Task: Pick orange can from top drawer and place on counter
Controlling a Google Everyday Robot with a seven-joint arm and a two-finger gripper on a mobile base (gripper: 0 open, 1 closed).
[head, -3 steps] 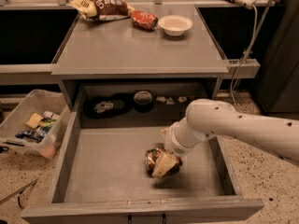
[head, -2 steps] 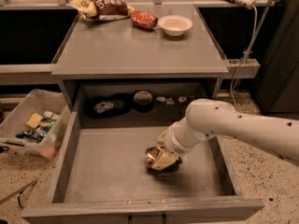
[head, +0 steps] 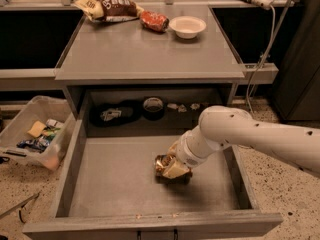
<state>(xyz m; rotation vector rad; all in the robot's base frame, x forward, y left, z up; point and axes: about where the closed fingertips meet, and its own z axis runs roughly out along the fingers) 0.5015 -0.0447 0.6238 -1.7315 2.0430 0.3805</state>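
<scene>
The orange can (head: 162,162) is in the open top drawer (head: 115,179), right of the middle of its grey floor. My gripper (head: 171,167) reaches down from the right on the white arm (head: 250,134) and is shut on the can. A cream finger (head: 176,171) covers the can's right side. The can sits just above its dark shadow on the drawer floor. The counter (head: 145,51) lies above and behind the drawer.
On the counter's far edge lie a brown-and-yellow snack bag (head: 107,6), a red shiny can (head: 154,20) and a white bowl (head: 187,26). Dark objects (head: 152,104) sit in the recess behind the drawer. A clear bin of items (head: 35,131) stands on the floor to the left.
The gripper has closed in on the can, and the can has shifted slightly up and to the left within the fingers. The arm has barely moved.
</scene>
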